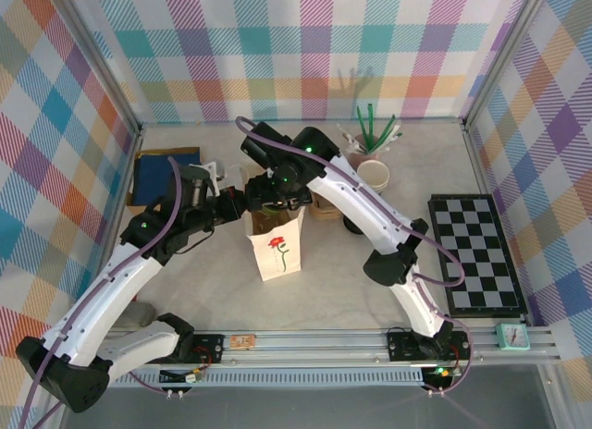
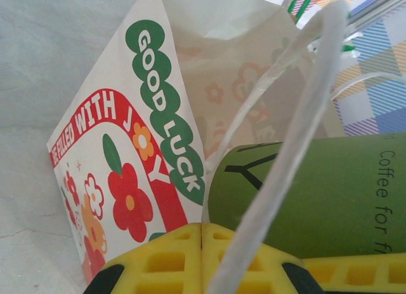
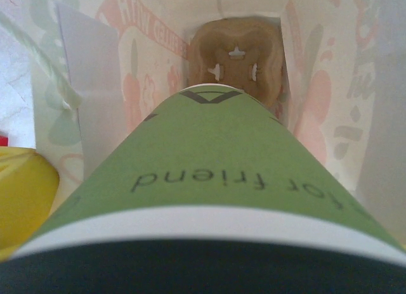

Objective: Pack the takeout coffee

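Your right gripper (image 1: 275,196) sits just above centre in the top view, over the open mouth of the white paper bag (image 1: 277,251). It holds the takeout coffee (image 3: 222,148), jaws spread wide around the cup. In the right wrist view the cup runs up the middle of the frame. Its black lid (image 3: 203,268) fills the lower edge, and its green base points down into the bag. The base is already inside the mouth, with the bag walls rising on both sides. A brown cardboard cup carrier (image 3: 236,53) lies at the bottom of the bag, in the upper centre of that frame.

Your left gripper (image 2: 202,236) is closed, its yellow fingers (image 2: 158,262) pressed together at the lower edge of the left wrist view. The bag's white twisted handle (image 2: 298,116) slants from the upper right down across them. You cannot tell whether the fingers pinch it. The green cup appears at the right of that frame, just beside the bag's printed wall.

In the top view, a blue pad (image 1: 165,175) lies at the upper left. A stack of cream cups (image 1: 375,175) and green straws (image 1: 373,126) stand at the upper centre. A checkerboard (image 1: 476,253) lies at the right.
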Controlling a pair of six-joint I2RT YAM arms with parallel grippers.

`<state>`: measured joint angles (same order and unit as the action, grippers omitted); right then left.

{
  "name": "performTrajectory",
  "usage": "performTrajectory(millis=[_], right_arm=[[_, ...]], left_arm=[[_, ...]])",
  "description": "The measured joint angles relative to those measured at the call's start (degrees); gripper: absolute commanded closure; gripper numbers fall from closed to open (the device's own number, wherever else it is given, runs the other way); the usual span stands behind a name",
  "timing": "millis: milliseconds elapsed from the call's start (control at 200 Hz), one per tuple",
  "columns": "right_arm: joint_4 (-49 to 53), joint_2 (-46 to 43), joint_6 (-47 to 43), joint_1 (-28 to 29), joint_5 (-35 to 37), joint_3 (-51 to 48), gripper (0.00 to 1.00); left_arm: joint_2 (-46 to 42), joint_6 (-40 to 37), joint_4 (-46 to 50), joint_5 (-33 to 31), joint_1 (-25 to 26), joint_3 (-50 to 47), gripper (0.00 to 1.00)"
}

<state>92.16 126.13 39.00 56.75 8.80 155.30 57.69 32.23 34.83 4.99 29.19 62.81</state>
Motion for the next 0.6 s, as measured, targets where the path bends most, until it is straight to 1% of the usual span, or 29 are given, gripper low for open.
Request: performTrajectory(millis=[340,600], right_arm=[[-0.3,0.8,0.7,1.1,3.1,-0.3,0.56],[-0.5,-1.2,1.1,2.2,5.4,-7.9,0.55]], left_arm=[[0.1,0.1,1.4,-1.6,0.0,0.0,1.0],[0.5,0.2,0.9,-0.1,0.3,0.0,1.0]])
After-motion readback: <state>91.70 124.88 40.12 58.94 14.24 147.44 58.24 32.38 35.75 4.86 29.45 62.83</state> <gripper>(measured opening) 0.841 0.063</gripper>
